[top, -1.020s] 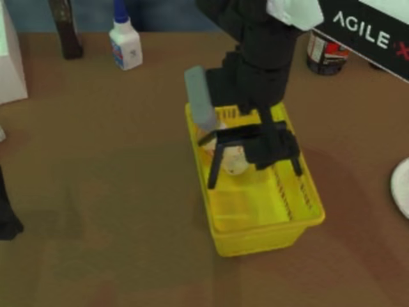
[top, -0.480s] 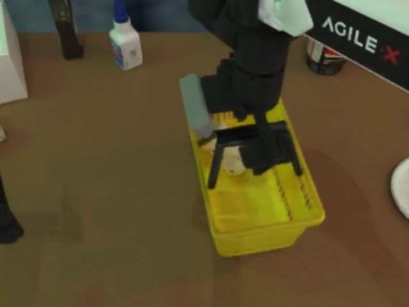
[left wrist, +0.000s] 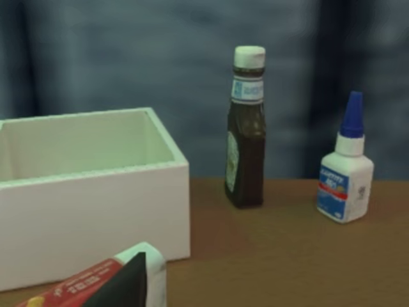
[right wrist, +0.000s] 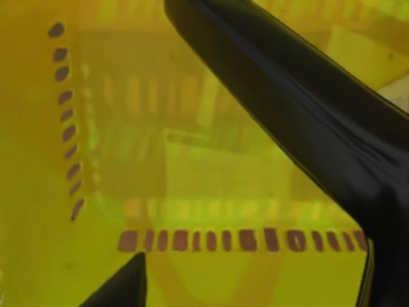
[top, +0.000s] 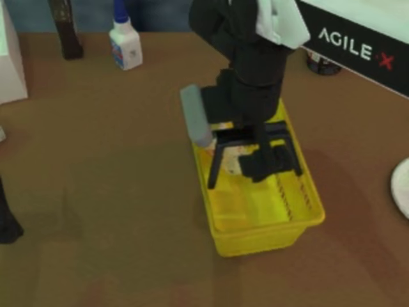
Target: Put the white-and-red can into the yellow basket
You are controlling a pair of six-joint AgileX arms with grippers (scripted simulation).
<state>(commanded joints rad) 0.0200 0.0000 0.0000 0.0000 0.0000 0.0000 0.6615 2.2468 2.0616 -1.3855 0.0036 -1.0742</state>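
Observation:
The yellow basket (top: 255, 220) stands right of the table's middle, with its dark handle (top: 220, 150) raised across it. The white-and-red can (top: 231, 160) lies inside on the basket floor, mostly hidden under the handle and my right arm. My right gripper (top: 259, 165) hangs inside the basket beside the can, open and holding nothing. The right wrist view shows only the slotted yellow wall (right wrist: 211, 240), the handle (right wrist: 300, 115) and one fingertip (right wrist: 131, 281); the can does not show there. My left gripper (top: 6, 224) is parked at the left edge, open.
A white glue bottle (top: 124, 45) (left wrist: 345, 185) and a dark sauce bottle (top: 66, 29) (left wrist: 246, 134) stand at the back left beside a white box (top: 9, 61) (left wrist: 83, 185). A dark can (top: 319, 64) stands back right and a white plate (top: 402, 188) lies at the right edge.
My right arm has shifted slightly left and lower over the basket. The can has stayed on the basket floor and is more covered now. The left arm has moved slightly.

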